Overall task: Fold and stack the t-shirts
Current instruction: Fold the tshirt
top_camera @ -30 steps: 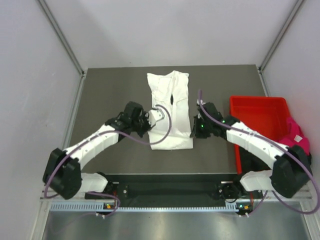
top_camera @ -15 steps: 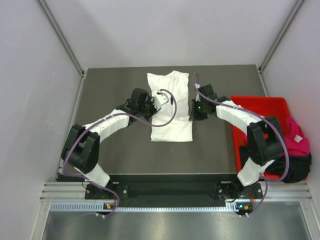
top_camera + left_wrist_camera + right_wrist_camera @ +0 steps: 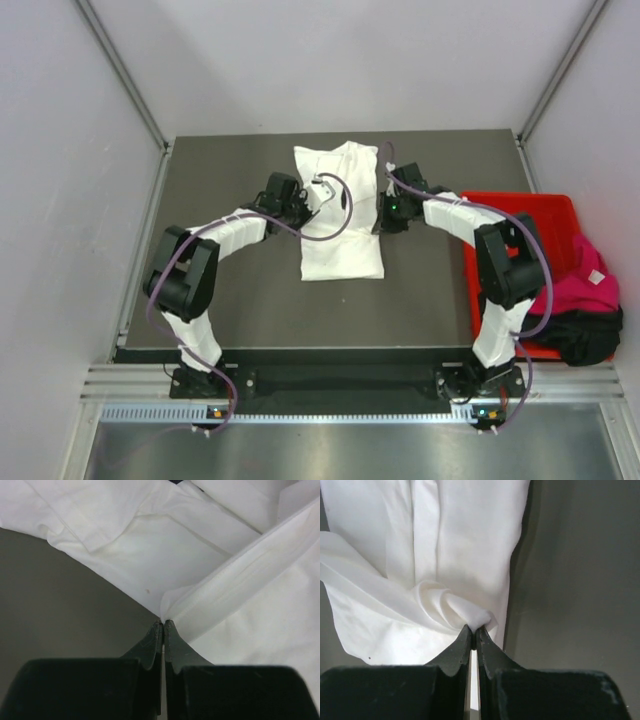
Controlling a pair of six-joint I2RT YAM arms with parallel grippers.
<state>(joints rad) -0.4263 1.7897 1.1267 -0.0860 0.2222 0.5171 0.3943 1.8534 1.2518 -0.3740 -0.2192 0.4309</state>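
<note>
White t-shirt point(image 3: 341, 250) between the claws, left claw point(image 3: 163, 625) and right claw point(image 3: 474, 630) each tight on a side edge

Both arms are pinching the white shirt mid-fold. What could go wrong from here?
The left jaws hold only the very edge of the white t-shirt; it may slip free when pulled.
The right jaws grip a bunched wad of cloth, so the fold may land creased.
Uneven travel of the two arms could skew the fold.

Soft, matt white cloth t-shirt point(image 3: 340, 250), lightly creased — smooth matt dark table point(image 3: 230, 180), glossy red plastic bin point(image 3: 540, 215)
</note>
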